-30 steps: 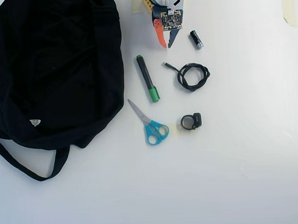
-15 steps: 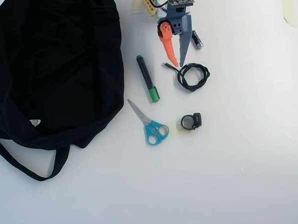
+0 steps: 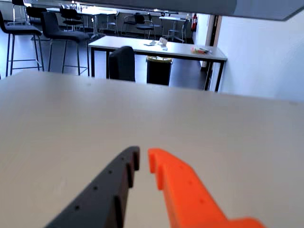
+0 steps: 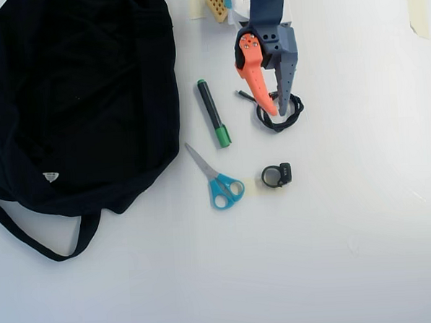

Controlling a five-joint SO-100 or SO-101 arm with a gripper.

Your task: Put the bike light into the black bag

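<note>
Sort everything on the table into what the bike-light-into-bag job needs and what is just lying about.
Needed for the job:
- bike light
- black bag
- gripper, empty

Just lying about:
- green marker
- blue scissors
- coiled black cable, under the gripper
</note>
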